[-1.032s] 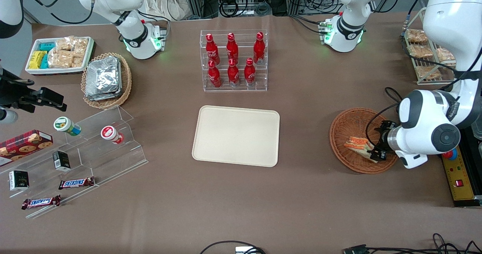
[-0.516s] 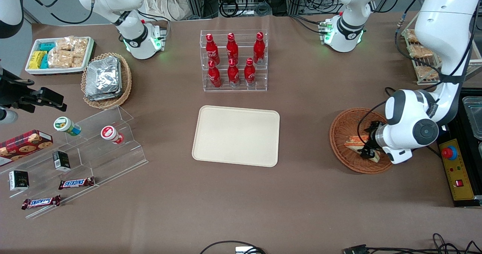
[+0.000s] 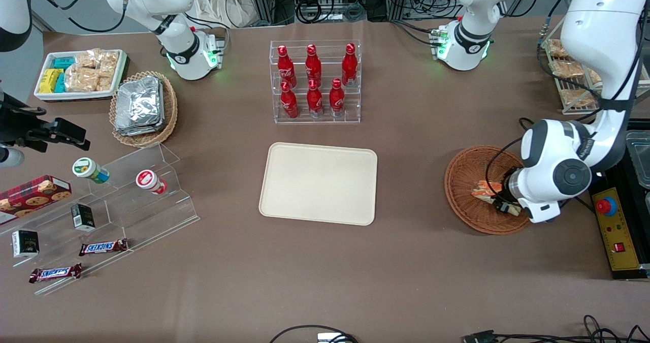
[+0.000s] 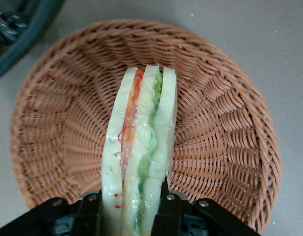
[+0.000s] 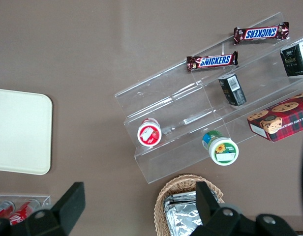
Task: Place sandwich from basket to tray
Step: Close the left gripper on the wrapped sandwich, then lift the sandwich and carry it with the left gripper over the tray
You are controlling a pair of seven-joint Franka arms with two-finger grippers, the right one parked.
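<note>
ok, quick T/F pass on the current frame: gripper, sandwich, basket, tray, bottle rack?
1. The gripper is shut on the sandwich. True.
2. The sandwich already lies on the tray. False: it is above the reddish-brown wicker basket, and the tray holds nothing.
3. In the left wrist view the sandwich stands on edge, with its filling layers facing the camera. True.
4. The clear bottle rack holds four red bottles. False: it holds six.
5. The basket lies toward the parked arm's end of the table. False: it lies toward the working arm's end.
6. The bottle rack is farther from the front camera than the tray. True.
</note>
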